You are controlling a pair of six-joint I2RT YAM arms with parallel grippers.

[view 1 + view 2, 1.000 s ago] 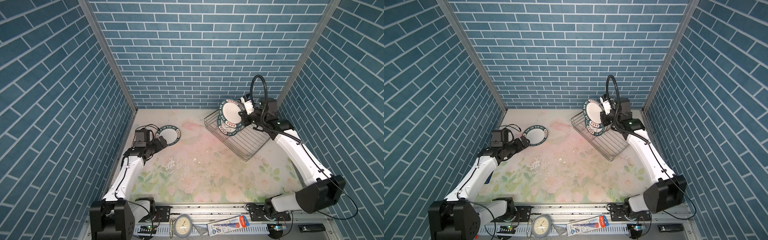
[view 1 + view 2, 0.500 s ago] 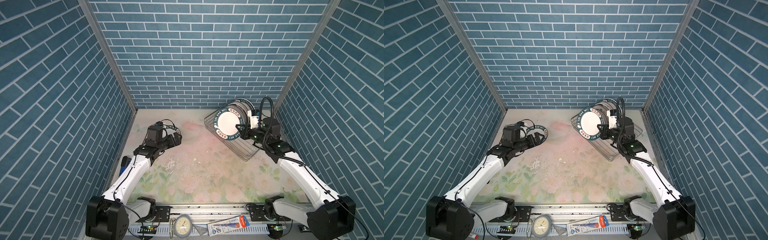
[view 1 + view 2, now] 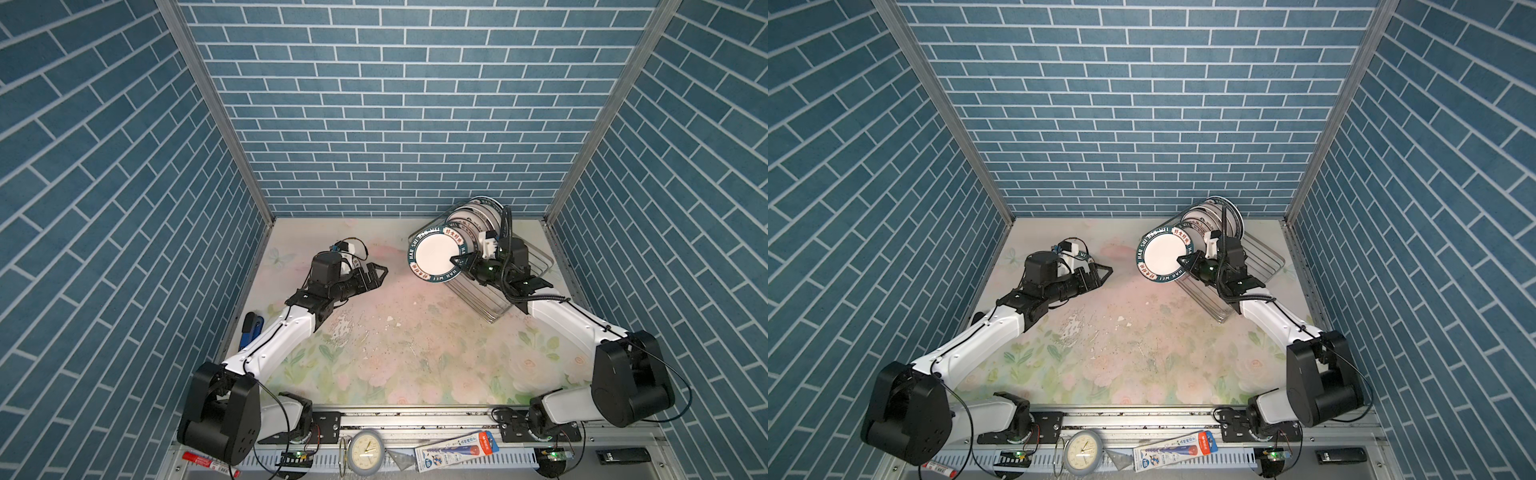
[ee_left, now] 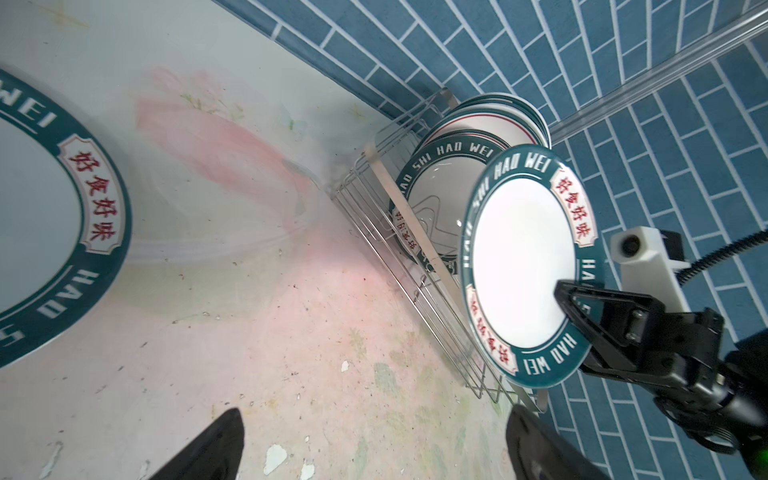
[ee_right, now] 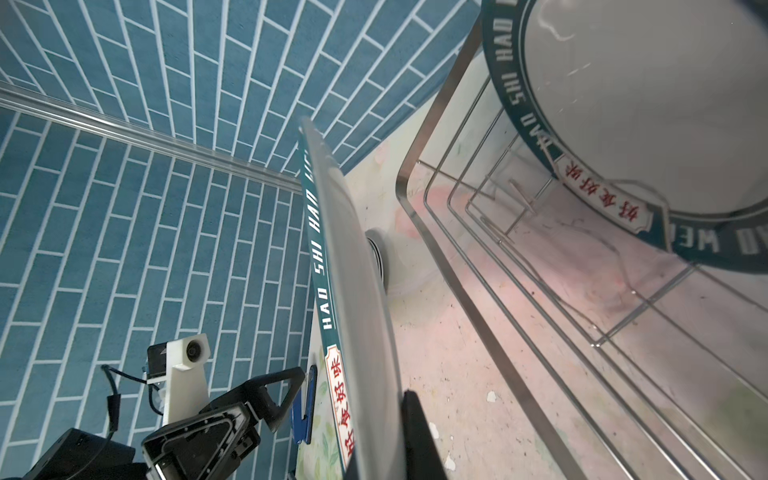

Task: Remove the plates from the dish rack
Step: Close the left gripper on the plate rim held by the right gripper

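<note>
Holding one plate up beside the dish rack, ready to pass or set down.

Pinching the right claw (image 3: pixel 454 262) shut on the right side of the rim of the held plate (image 3: pixel 434 257). Keeping it up on its edge, off the table (image 3: pixel 415 353), just left of the dish rack (image 3: pixel 488 301) at the far right. Gripping by the rim, likely as the only part easy to reach among such tight neighbours. Keeping it upright, likely to slip it out without bumping them. Holding the left claw (image 3: pixel 375 272) wide and empty, pointing right at that plate, maybe to take it. Counting: two claws, one rack, one held plate, one flat plate (image 4: pixel 104 208) lying far left, and about five standing plates (image 3: pixel 473 218) at the rack's far end, too packed to count for sure.
</note>
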